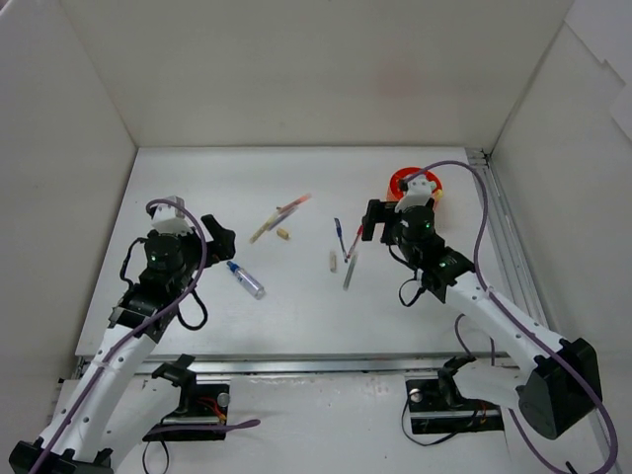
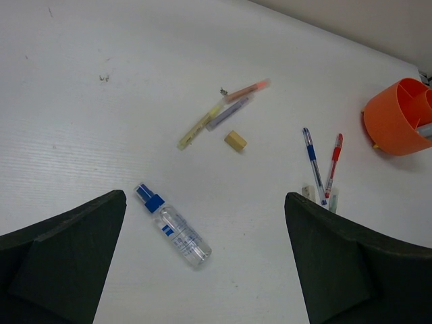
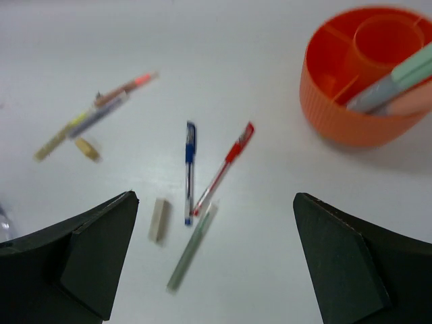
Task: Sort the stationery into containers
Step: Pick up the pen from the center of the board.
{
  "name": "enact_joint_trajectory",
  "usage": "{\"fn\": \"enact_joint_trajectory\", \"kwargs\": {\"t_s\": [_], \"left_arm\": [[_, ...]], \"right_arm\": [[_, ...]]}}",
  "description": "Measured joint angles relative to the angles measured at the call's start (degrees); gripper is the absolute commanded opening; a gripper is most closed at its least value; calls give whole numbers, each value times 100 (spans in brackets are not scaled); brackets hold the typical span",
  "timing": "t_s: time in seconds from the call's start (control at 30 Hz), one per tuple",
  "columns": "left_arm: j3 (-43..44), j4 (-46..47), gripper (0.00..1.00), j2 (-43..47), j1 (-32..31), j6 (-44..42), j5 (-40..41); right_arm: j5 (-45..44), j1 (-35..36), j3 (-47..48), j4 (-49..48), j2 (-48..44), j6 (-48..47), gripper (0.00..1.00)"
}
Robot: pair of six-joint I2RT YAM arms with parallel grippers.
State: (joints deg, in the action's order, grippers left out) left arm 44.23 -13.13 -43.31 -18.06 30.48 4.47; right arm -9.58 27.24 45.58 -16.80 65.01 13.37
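The orange pot stands at the back right, partly hidden by my right arm; in the right wrist view it holds a couple of slim items. My right gripper is open and empty above a blue pen, a red pen, a green highlighter and a beige stub. My left gripper is open and empty above the blue-capped clear tube. Yellow and orange highlighters and a second beige stub lie mid-table.
White walls enclose the table on the left, back and right. A metal rail runs along the right side. The table's front edge lies just ahead of the arm bases.
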Motion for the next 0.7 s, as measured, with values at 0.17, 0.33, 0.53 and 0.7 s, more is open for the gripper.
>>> {"fn": "enact_joint_trajectory", "kwargs": {"t_s": [0.17, 0.33, 0.53, 0.7], "left_arm": [[-155, -37, 99, 72, 0, 46, -59], [-173, -146, 99, 199, 0, 131, -31], [-173, -387, 99, 341, 0, 153, 92], [-173, -531, 99, 474, 0, 157, 186]], "right_arm": [[-162, 378, -4, 1290, 52, 586, 98], [-297, 654, 33, 1561, 708, 1069, 98], [-479, 833, 330, 1818, 1993, 1464, 98], [-608, 861, 691, 1886, 2660, 1705, 96]]}}
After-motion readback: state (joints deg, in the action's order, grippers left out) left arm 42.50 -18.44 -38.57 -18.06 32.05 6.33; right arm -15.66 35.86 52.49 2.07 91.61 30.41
